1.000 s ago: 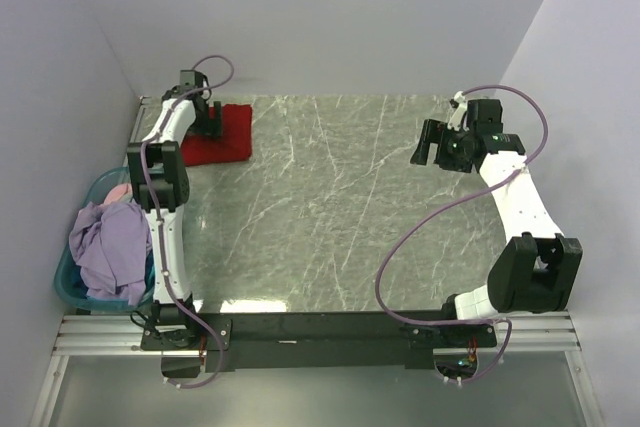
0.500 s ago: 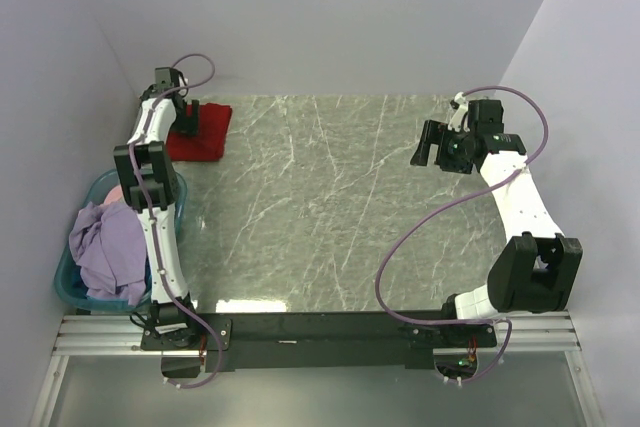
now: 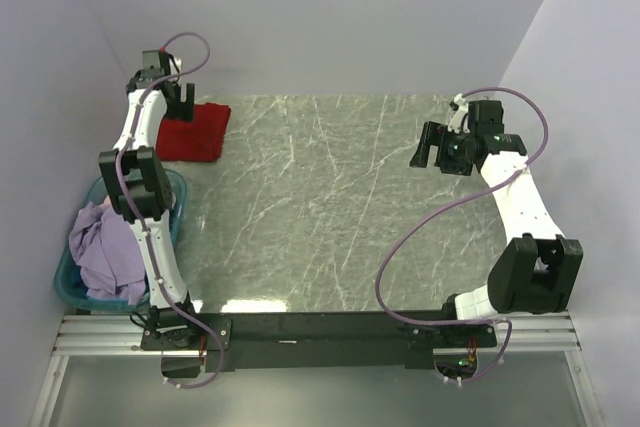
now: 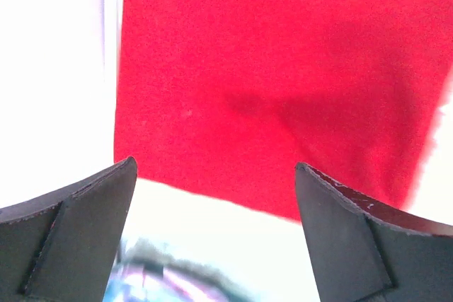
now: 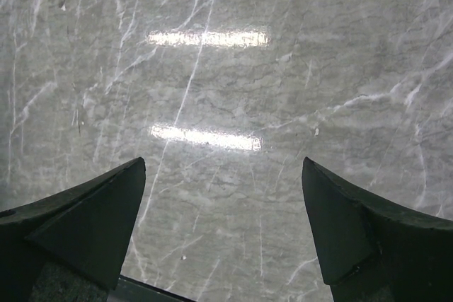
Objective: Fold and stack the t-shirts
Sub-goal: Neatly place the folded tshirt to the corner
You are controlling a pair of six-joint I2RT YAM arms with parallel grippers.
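A folded bright red t-shirt (image 3: 197, 133) lies flat at the table's far left corner. My left gripper (image 3: 177, 102) hovers just over its far edge, open, with nothing between its fingers. In the left wrist view the red t-shirt (image 4: 283, 83) fills the upper frame beyond the open left gripper (image 4: 216, 167). A crumpled lavender t-shirt (image 3: 105, 247) is heaped in the teal basket (image 3: 70, 287). My right gripper (image 3: 422, 147) hangs open above bare table at the right; the right wrist view shows only marble between the fingers of this gripper (image 5: 224, 164).
The teal basket stands on the table at its left edge beside the left arm's base. Lavender walls close in at the left, back and right. The grey marble table (image 3: 340, 207) stretches between the two arms.
The left arm has swung back and left toward the far corner, jaws still open. The red t-shirt has slid a little left with it. The right arm has stayed put.
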